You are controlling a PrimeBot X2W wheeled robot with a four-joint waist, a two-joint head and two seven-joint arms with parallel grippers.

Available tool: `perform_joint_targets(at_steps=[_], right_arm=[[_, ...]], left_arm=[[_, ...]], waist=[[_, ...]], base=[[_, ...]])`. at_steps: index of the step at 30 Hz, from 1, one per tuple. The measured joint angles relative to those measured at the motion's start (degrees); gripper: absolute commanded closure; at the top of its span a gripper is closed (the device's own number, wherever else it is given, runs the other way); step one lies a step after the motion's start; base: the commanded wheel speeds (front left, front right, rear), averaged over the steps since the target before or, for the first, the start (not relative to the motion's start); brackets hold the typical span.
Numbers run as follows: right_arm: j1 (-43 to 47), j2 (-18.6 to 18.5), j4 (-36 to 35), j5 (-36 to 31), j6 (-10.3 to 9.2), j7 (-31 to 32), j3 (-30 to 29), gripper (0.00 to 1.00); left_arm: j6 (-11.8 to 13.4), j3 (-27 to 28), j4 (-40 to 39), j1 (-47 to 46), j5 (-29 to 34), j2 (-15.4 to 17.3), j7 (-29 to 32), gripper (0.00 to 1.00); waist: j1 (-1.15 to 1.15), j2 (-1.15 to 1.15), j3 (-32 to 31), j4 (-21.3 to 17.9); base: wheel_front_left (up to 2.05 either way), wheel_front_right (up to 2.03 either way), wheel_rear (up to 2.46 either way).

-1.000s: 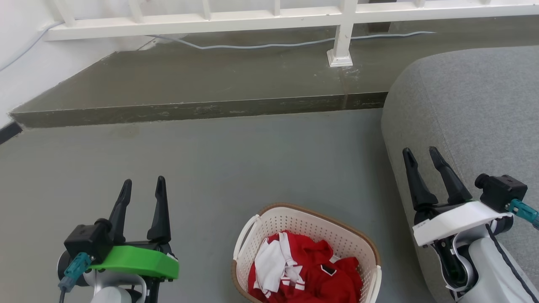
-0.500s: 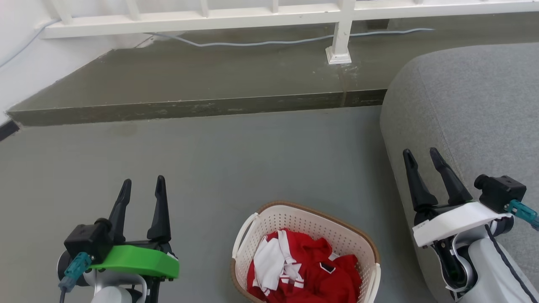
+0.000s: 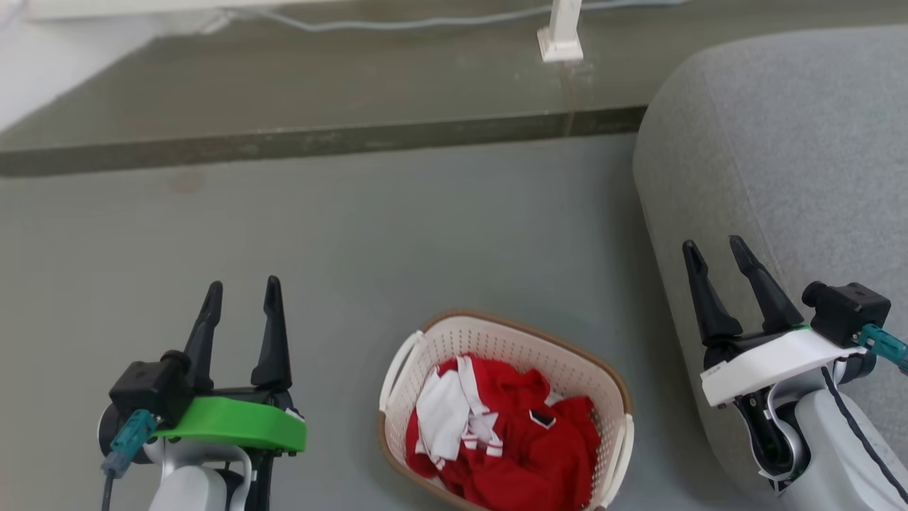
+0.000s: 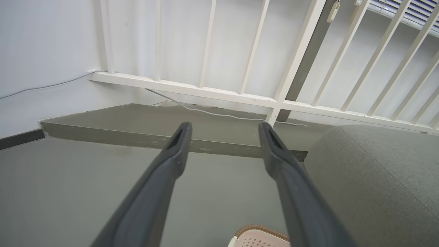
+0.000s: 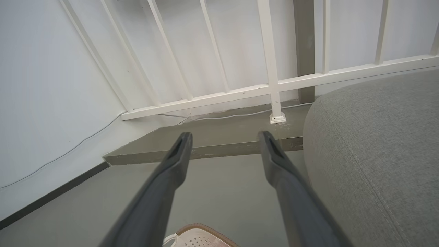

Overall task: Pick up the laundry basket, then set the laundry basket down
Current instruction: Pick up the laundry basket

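1. In the head view we have the laundry basket (image 3: 539, 353) at 6 o'clock, on the floor (image 3: 355, 234), with clothes (image 3: 525, 440) in it.
2. We put the left gripper (image 3: 242, 285) at 8 o'clock and the right gripper (image 3: 713, 244) at 4 o'clock. The basket sits between them, touching neither.
3. The sofa (image 3: 780, 142) spans 1 to 4 o'clock, just right of the basket, with a gap between them.
4. At 12 o'clock we see the step (image 3: 319, 92) behind the floor. The railing post (image 3: 560, 32) and cable (image 3: 397, 25) are on it.
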Motion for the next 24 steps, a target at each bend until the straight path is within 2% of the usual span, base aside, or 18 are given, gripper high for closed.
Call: perform_joint_targets(at_steps=[14, 24], right_arm=[[-4.1, -0.1, -1.4, 0.3, 0.0, -0.1, 0.7, 0.0], [-7.9, -0.9, -2.8, 1.1, 0.0, -0.1, 1.1, 0.0]], left_arm=[[0.2, -2.1, 4.0, -5.2, 1.9, 0.0, 0.0, 0.0], [-1.8, -4.7, 12.6, -11.0, 2.1, 0.0, 0.0, 0.0]], waist=[[0.0, 0.0, 8.5, -1.5], [0.0, 0.0, 15.5, -3.0]], base=[[0.0, 0.0, 0.0], [0.0, 0.0, 0.0]])
